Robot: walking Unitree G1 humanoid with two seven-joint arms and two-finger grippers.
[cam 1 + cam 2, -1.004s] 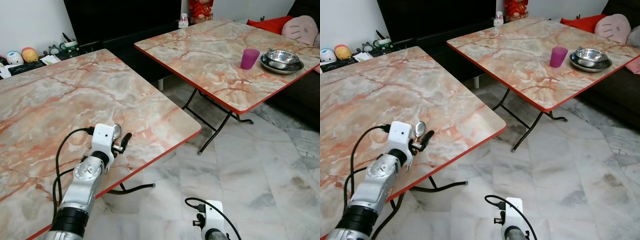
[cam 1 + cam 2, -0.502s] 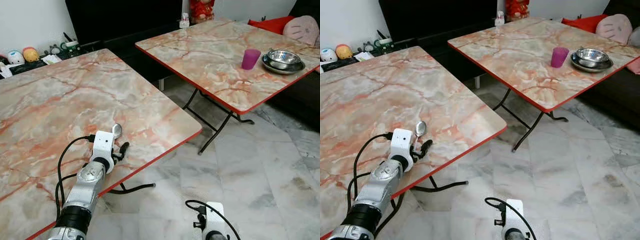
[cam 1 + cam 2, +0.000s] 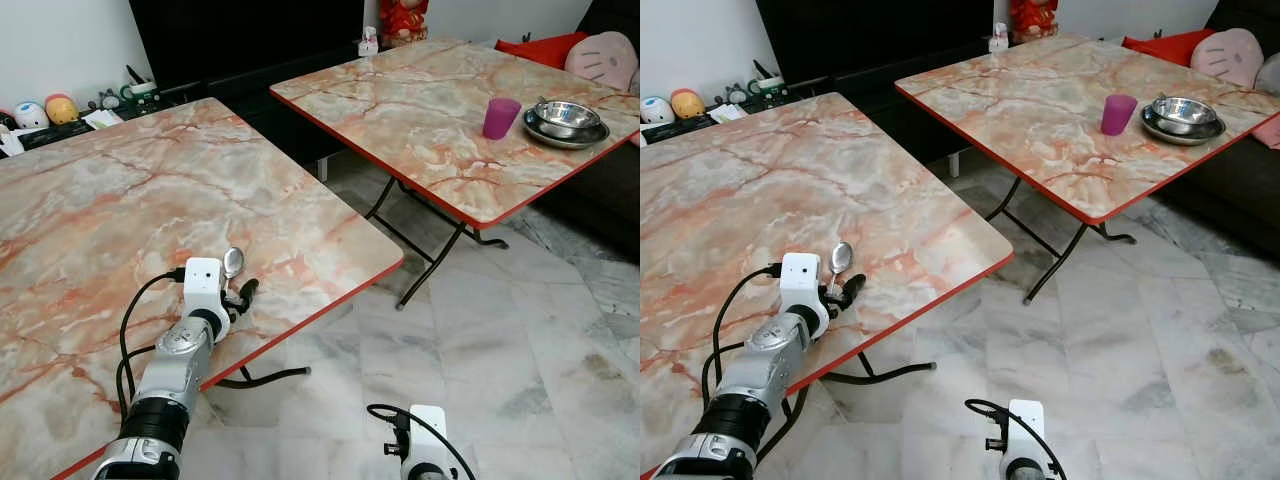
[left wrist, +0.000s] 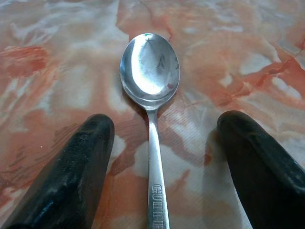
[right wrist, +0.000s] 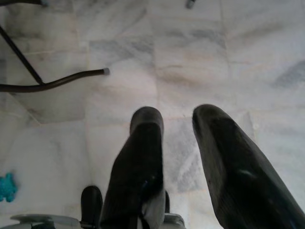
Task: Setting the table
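Observation:
A steel spoon lies flat on the near marble table, close to its front red edge, bowl pointing away from me. My left gripper is open and low over the table, one black finger on each side of the spoon's handle without touching it. In the left eye view the spoon sits just beyond the left gripper. My right gripper hangs open over the floor, holding nothing.
A second marble table stands to the right and farther off, carrying a purple cup and a steel bowl on a plate. Grey marble floor separates the tables. Small toys and clutter line the far left wall.
My left gripper has drawn back slightly toward the table's front edge. The spoon stays lying on the table where it was. The right arm hangs as before.

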